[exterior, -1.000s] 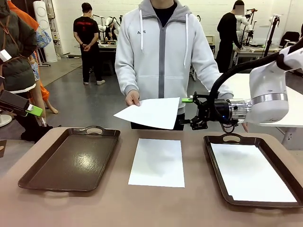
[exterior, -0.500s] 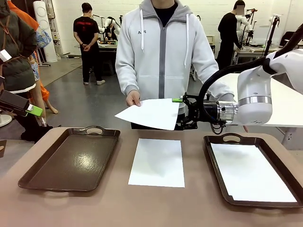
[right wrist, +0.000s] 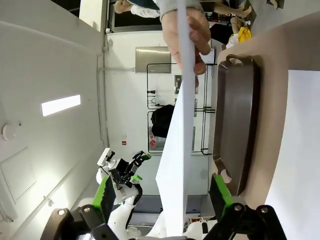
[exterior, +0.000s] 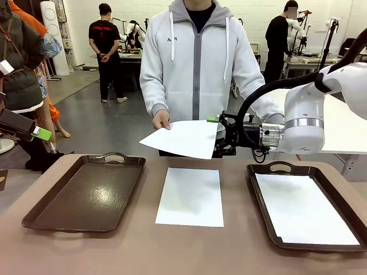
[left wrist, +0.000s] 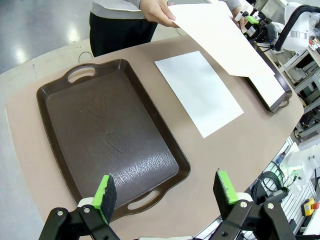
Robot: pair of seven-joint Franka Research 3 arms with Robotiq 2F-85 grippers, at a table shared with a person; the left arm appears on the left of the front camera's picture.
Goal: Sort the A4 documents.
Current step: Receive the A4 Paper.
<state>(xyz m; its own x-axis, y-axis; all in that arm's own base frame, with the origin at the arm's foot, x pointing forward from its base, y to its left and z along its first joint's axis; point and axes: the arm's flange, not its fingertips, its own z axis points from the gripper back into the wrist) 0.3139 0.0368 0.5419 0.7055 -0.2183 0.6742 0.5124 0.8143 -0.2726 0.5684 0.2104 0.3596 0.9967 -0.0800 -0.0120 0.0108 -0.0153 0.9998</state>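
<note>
A person across the table holds one A4 document (exterior: 183,137) out flat over the far edge, a hand (exterior: 161,120) on its left corner. My right gripper (exterior: 215,137) is open, with its fingers above and below that sheet's right edge. The right wrist view shows the sheet (right wrist: 177,150) edge-on between the green pads (right wrist: 104,197), apart from both. A second sheet (exterior: 191,196) lies on the table's middle. A third sheet (exterior: 304,207) lies in the right tray (exterior: 269,172). My left gripper (left wrist: 165,190) hangs open, high near the left tray (left wrist: 107,130).
The dark brown left tray (exterior: 86,192) holds nothing. Both trays have handles at their far ends. My left gripper (exterior: 34,132) sits at the picture's left edge, well above table height. Other people stand at tables farther back.
My right gripper has moved left from beside the held sheet until its open fingers straddle the sheet's right edge. The person's sheet, the left arm and the trays have stayed put.
</note>
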